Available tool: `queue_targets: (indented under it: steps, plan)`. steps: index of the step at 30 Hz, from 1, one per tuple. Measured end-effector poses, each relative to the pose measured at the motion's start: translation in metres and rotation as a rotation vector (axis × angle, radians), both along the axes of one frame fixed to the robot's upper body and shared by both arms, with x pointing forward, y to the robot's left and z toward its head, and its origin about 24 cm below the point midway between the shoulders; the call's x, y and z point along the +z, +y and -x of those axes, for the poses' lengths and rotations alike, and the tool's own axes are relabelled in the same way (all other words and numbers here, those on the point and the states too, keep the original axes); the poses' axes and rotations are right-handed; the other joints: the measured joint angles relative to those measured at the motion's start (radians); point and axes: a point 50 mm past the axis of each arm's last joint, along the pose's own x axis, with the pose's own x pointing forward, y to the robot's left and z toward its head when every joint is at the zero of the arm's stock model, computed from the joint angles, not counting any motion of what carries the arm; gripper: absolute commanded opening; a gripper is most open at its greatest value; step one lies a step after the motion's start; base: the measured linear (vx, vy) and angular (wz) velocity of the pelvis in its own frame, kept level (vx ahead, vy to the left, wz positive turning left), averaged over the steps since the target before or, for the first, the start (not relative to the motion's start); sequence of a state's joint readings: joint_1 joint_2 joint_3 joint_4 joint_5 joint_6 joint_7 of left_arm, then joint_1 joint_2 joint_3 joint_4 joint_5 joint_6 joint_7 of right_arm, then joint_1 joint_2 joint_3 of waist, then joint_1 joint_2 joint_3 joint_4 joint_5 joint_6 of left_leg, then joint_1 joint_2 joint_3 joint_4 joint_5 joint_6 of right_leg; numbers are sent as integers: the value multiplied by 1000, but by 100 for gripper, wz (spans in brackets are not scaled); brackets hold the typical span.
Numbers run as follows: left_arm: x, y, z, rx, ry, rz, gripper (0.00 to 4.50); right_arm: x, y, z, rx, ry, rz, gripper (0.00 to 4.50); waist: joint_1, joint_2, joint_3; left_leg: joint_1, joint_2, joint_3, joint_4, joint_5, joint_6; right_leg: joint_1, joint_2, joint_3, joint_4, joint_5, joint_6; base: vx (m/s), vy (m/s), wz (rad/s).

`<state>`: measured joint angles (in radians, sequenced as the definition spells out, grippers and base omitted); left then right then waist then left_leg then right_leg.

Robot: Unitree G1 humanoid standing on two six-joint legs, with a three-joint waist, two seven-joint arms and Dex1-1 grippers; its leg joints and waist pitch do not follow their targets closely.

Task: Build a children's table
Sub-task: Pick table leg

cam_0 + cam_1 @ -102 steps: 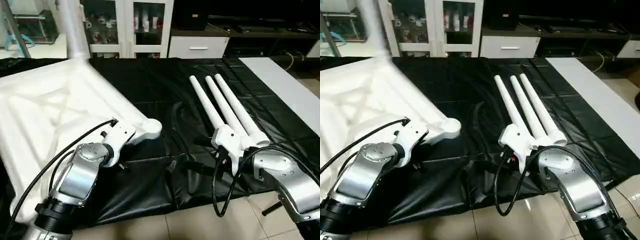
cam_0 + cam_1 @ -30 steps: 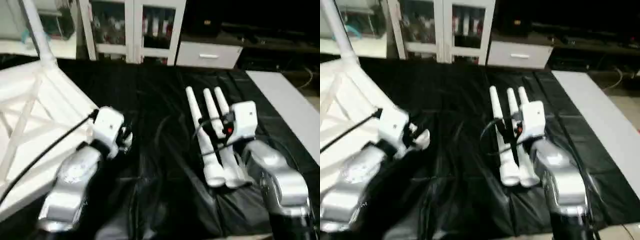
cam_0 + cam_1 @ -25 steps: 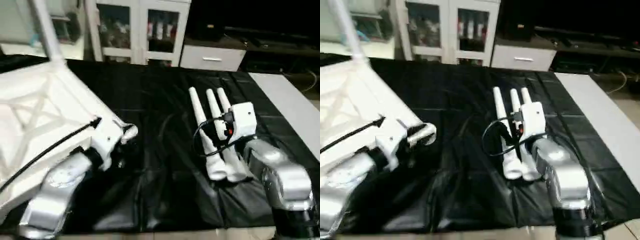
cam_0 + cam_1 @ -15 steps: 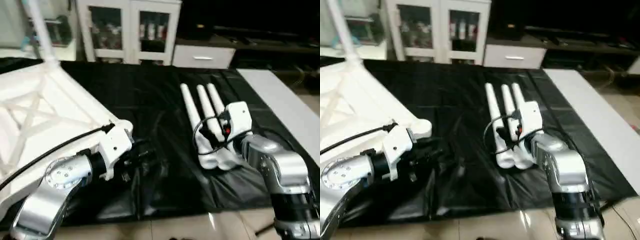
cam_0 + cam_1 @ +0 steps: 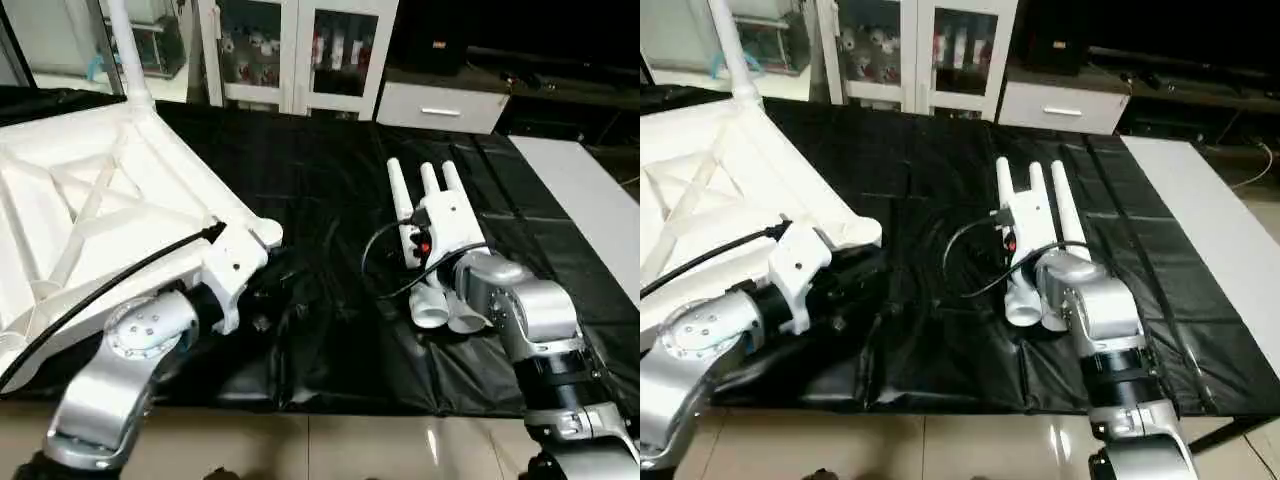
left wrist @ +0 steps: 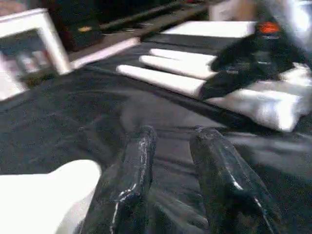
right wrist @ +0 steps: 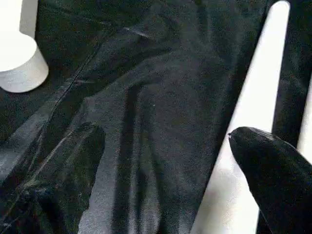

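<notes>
On black sheet point(image 5: 330, 340), three legs point(image 5: 415, 215) lengthwise, tips away.

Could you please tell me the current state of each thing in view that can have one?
Table top: upside down on the black sheet, ribs up, one leg standing in its far corner socket.
Three loose legs: lying side by side, not fitted.
Right gripper: open over the loose legs, holding nothing.
Left gripper: partly open, empty, beside the near corner socket.

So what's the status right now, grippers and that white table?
Right gripper open above three loose legs, holding nothing. Left gripper partly open, empty, beside tabletop corner. Tabletop upside down on black sheet, one leg fitted. Nothing blocking.
</notes>
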<state>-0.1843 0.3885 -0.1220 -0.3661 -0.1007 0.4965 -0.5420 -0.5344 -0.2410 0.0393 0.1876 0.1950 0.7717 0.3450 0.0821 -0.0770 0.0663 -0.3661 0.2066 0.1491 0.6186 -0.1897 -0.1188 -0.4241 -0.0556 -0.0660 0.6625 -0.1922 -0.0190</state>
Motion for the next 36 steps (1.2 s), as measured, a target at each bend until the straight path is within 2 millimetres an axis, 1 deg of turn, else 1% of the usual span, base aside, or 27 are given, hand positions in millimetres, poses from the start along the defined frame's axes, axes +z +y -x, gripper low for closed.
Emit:
queue_targets:
  steps: [2, 5, 9, 12, 14, 17, 19, 24, 26, 28, 29, 30, 31, 33, 36]
  plan:
    - [3, 2, -6, 42, -15, 10, 156, -5, 1, -1, -5, 5, 20, 446, -5, 0, 0, 0, 0, -1, 0, 0, 0, 3, 0, -1, -5, 1, 2, 0, 0, 0]
    - [6, 5, -8, 61, -30, 14, 156, -8, 0, -2, -17, 11, 32, 446, -17, 0, 0, -1, 0, -2, -2, -1, 1, 7, 0, -1, -16, 6, 5, 0, 0, 0]
    - [7, 7, -8, 50, -27, 8, 156, -8, 6, -10, -31, 19, 33, 446, -25, 0, 0, -2, 0, 0, -2, -3, 6, 5, 0, 1, -17, 9, 2, 0, 0, 0]
    - [6, 6, -4, -18, -4, -11, 156, -10, 4, -19, -68, 40, 62, 446, -25, 0, 0, -2, 0, 4, -3, -4, 7, 5, 0, 0, -17, 7, 1, 0, 0, 0]
    - [4, 4, 1, -71, 15, -23, 156, -13, 2, -21, -86, 58, 82, 446, -25, 0, 0, -2, 0, 5, -4, -4, 8, 5, 0, 1, -17, 6, 0, 0, 0, 0]
    - [4, 1, 13, -207, 51, -76, 156, -23, -1, -23, -110, 112, 117, 446, -24, 0, 0, -1, 0, 6, -5, -4, 7, 5, 0, 1, -17, 6, 0, 0, 0, 0]
    - [3, 1, 19, -261, 72, -93, 156, -27, -2, -25, -121, 146, 129, 446, -24, 0, 0, -1, 0, 6, -5, -4, 7, 5, -1, 1, -17, 6, 0, 0, 0, 0]
    - [7, -1, 22, -291, 67, -92, 156, -36, 6, -25, -113, 223, 73, 446, -26, -1, 0, 1, 0, 7, -5, -4, 7, 6, -1, 1, -16, 7, 1, 0, 0, 0]
    - [7, -1, 21, -291, 72, -89, 156, -37, 6, -26, -121, 237, 40, 411, -25, -1, -1, 1, 0, 7, -5, -4, 7, 6, -1, 1, -16, 7, 1, 0, 0, 0]
    - [7, -1, 21, -291, 72, -89, 156, -39, 4, -26, -138, 254, 15, 408, -24, -2, -1, 1, 0, 7, -5, -4, 6, 7, -1, 1, -16, 7, 1, 0, 0, 0]
    - [7, -1, 21, -291, 71, -90, 156, -40, 3, -27, -148, 262, 4, 386, -24, -3, -2, 1, 0, 7, -5, -4, 6, 7, -1, 1, -16, 7, 1, 0, 0, 0]
    - [7, -1, 21, -290, 71, -91, 156, -40, 3, -27, -151, 267, 2, 386, -24, -3, -2, 1, 0, 7, -5, -4, 6, 8, -1, 1, -16, 7, 1, 0, 0, 0]
    - [7, -1, 21, -291, 70, -92, 156, -40, 3, -27, -153, 270, 1, 368, -25, -3, -2, 1, 0, 7, -5, -4, 6, 8, -1, 1, -16, 7, 1, 0, 0, 0]
    - [8, 0, 21, -291, 67, -98, 156, -40, 2, -28, -162, 275, -3, 363, -25, -3, -2, 1, 0, 7, -5, -4, 6, 8, -1, 1, -16, 7, 0, 0, 0, 0]
    - [9, 0, 20, -291, 64, -105, 156, -41, 1, -28, -171, 277, -18, 330, -25, -3, -2, 1, 0, 7, -5, -4, 6, 8, -1, 1, -16, 7, 0, 0, 0, 0]
